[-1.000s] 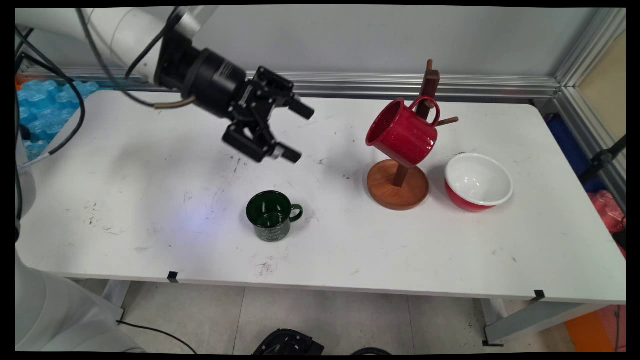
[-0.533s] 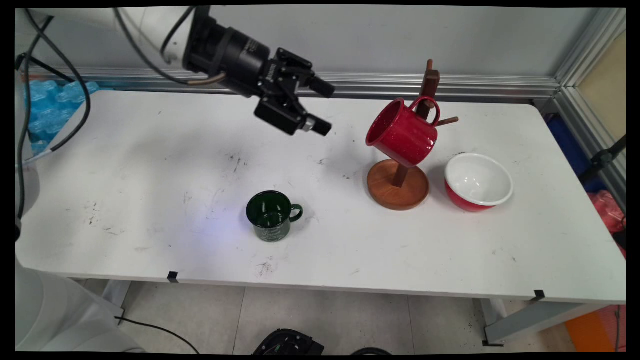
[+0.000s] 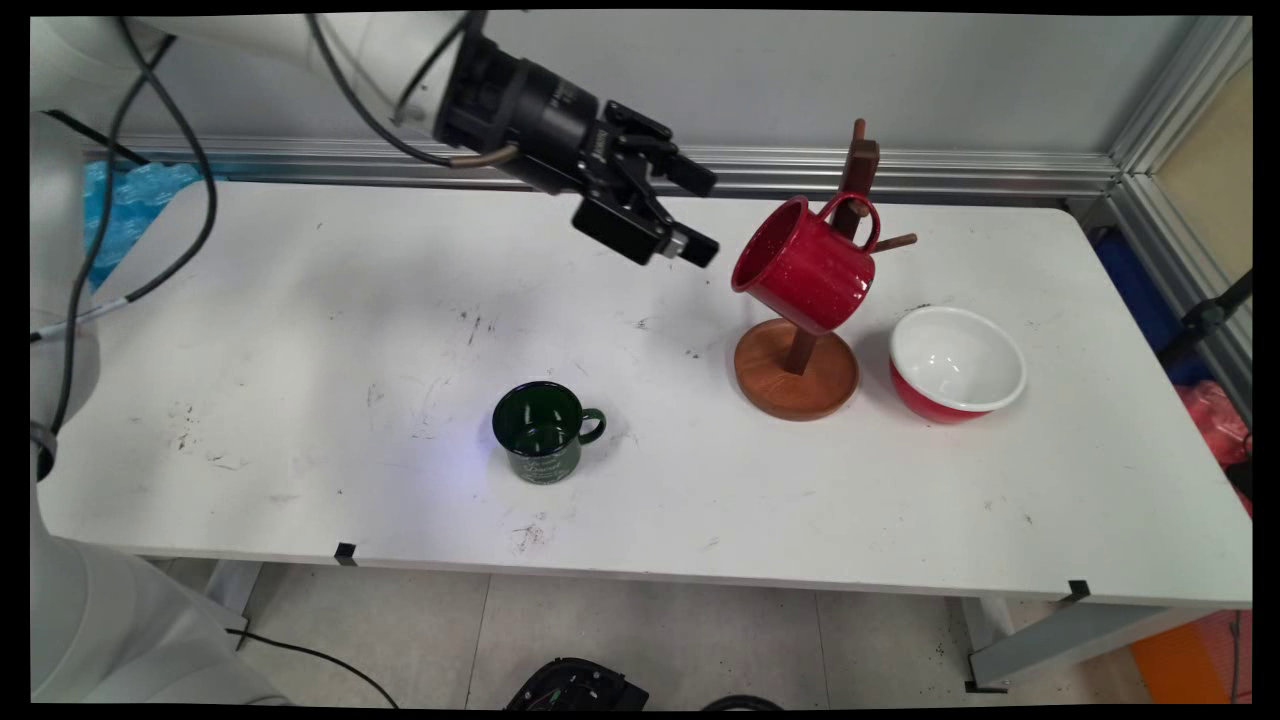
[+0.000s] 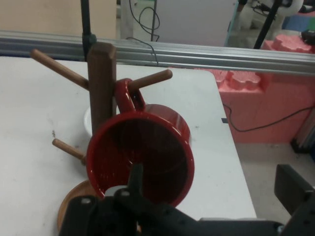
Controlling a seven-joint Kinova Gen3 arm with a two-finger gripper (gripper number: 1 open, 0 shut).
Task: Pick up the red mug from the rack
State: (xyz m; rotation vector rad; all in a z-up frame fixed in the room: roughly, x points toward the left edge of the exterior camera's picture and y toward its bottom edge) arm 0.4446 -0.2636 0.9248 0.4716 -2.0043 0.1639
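A red mug (image 3: 805,265) hangs by its handle on a peg of a wooden mug tree (image 3: 797,385), its mouth tilted toward the left. My gripper (image 3: 705,215) hovers open just left of that mouth, above the table and holding nothing. In the hand view the red mug (image 4: 142,157) faces me straight on, its opening filling the middle, with the tree's post (image 4: 102,88) behind it. One black finger (image 4: 295,191) shows at the lower right. A dark green mug (image 3: 540,430) stands upright on the table, well below and left of the gripper.
A red bowl (image 3: 955,365) with a white inside sits right of the tree's round base. The white table (image 3: 300,330) ends at an aluminium rail along the wall. Black cables hang from the arm at the left.
The gripper has travelled a short way right across the table, to just beside the red mug's mouth. It has stayed open. Nothing on the table moved.
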